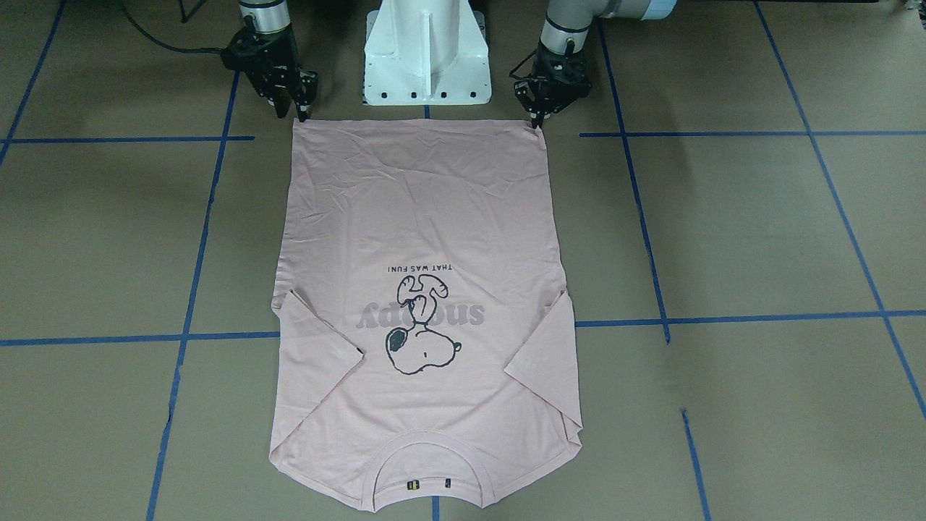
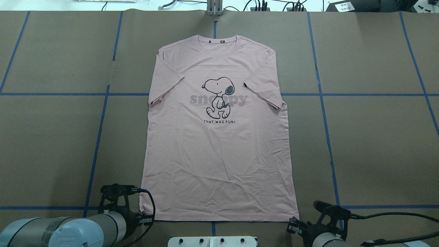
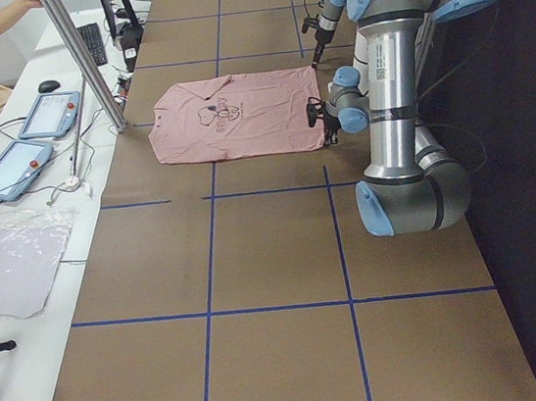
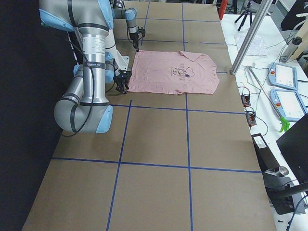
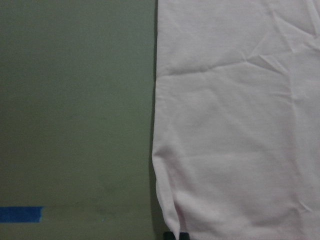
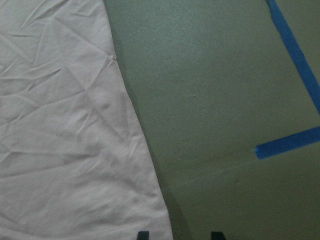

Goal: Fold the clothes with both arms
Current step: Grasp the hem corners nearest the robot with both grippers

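Pink T-shirt is laid flat, print side up, at mid-table. Its collar is turned away from the robot, its hem lies near the white pedestal, and both sleeves are folded in over the front. The hem corner on the robot's L side is pinched by the left gripper, fingertips seen close together w/ cloth at them. The R hem corner is straddled by the right gripper, fingertips held wide apart. Blue tape lines are seen beside the shirt.
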Available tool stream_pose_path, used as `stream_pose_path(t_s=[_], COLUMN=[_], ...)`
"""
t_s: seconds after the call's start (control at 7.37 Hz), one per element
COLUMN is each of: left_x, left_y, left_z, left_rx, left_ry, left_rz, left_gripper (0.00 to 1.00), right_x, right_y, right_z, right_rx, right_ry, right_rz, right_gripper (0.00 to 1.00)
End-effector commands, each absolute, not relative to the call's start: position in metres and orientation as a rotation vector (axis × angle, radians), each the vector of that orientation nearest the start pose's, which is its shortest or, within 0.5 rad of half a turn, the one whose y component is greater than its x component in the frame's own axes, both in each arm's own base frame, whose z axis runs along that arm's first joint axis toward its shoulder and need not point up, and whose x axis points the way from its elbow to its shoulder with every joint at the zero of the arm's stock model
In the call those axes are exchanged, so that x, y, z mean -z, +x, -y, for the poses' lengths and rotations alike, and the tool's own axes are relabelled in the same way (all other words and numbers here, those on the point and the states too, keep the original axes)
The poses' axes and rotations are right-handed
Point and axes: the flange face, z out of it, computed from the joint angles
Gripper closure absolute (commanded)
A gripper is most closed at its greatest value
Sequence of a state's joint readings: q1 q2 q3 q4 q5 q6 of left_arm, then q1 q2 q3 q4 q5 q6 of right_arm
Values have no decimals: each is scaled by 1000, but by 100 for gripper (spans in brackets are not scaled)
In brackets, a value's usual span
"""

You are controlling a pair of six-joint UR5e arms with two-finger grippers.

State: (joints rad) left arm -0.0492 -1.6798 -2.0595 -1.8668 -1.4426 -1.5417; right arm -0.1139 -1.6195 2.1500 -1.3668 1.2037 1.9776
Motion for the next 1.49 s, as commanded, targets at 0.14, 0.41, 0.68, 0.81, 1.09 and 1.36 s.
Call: stream_pose_path(t_s=[0.14, 0.41, 0.68, 0.81, 1.09, 1.36], left_x=[-348, -347, -346, -346, -345, -344], left_y=[502, 502, 501, 501, 500, 499], left_z=[171, 171, 172, 172, 172, 172], left_rx=[76, 76, 78, 78, 79, 80], left_ry=[155, 155, 156, 156, 155, 155], left_rz=[-888, -891, -892, -892, -894, -897], left_gripper=[100, 100, 100, 100, 100, 100], right_x=[-386, -388, -389, -389, -389, -389], right_y=[-474, -475, -475, -475, -476, -476], right_z=[115, 115, 116, 116, 116, 117], right_rx=[-415, -413, -416, -417, -417, -417], right_ry=[167, 171, 176, 178, 178, 181], right_rz=[811, 807, 807, 807, 806, 806], right_gripper=[48, 49, 55, 65, 97, 100])
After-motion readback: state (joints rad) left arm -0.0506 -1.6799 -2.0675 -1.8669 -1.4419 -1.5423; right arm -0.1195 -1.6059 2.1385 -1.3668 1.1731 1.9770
